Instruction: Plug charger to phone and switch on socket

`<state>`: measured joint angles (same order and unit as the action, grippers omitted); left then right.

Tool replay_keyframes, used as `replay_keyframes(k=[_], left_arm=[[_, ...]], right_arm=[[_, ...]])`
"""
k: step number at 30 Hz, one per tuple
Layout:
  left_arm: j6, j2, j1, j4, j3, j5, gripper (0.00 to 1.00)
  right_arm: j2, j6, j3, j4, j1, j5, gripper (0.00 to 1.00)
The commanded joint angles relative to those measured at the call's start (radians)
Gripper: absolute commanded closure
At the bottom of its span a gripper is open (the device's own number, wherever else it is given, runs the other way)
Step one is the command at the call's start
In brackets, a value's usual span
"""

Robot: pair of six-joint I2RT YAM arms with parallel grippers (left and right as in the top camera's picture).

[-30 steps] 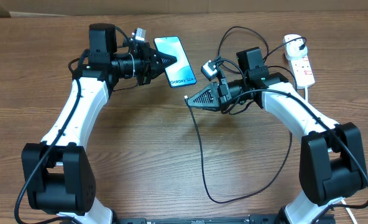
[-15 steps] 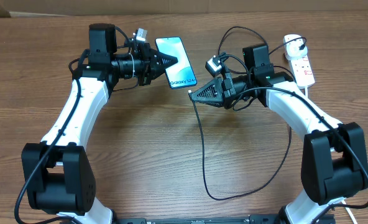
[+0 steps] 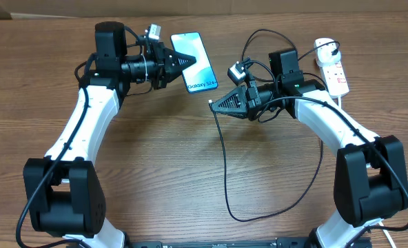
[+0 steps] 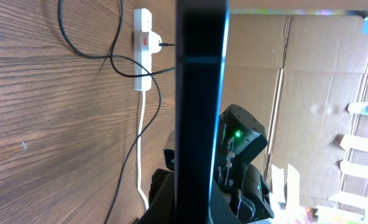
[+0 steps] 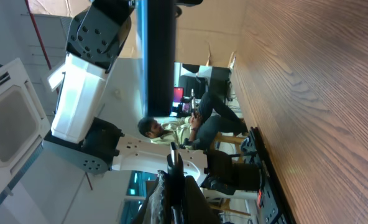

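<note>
The phone (image 3: 196,63), its blue screen facing up, is held at its left long edge by my left gripper (image 3: 183,61), which is shut on it. In the left wrist view the phone (image 4: 199,93) shows edge-on as a dark bar. My right gripper (image 3: 214,105) is shut on the plug tip of the charger (image 3: 224,165), just below and right of the phone's lower end, with a small gap. The right wrist view has the plug tip (image 5: 173,158) pointing at the edge-on phone (image 5: 159,56). The socket (image 3: 335,72) lies at the far right.
The black charger cable loops down across the wooden table (image 3: 156,158) towards its front edge and back to the right. A thick white cord (image 4: 139,143) leaves the socket (image 4: 143,50). Cardboard walls (image 4: 308,74) stand behind the table.
My right gripper shifted slightly towards the phone with the plug tip, then held still. The left gripper shifted the phone slightly towards the far edge.
</note>
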<state>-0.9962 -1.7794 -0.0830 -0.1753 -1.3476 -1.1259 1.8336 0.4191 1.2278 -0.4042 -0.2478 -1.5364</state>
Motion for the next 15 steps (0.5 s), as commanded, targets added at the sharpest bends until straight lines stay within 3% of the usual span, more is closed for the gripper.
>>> replay_keyframes(k=[1, 4, 9, 15], left_arm=[[-0.066, -0.065, 0.006, 0.015, -0.014, -0.065, 0.96], [-0.126, -0.128, 0.006, 0.126, -0.014, -0.162, 0.96], [-0.169, -0.143, 0.006, 0.232, -0.014, -0.166, 0.96], [-0.216, -0.143, 0.004, 0.240, -0.014, -0.200, 0.96]], right_arm=[[-0.025, 0.005, 0.024, 0.006, 0.003, -0.033, 0.96], [-0.025, 0.005, 0.024, 0.006, 0.003, -0.033, 0.96], [-0.025, 0.005, 0.024, 0.006, 0.011, -0.033, 0.96], [-0.025, 0.023, 0.024, 0.011, 0.014, -0.033, 0.96]])
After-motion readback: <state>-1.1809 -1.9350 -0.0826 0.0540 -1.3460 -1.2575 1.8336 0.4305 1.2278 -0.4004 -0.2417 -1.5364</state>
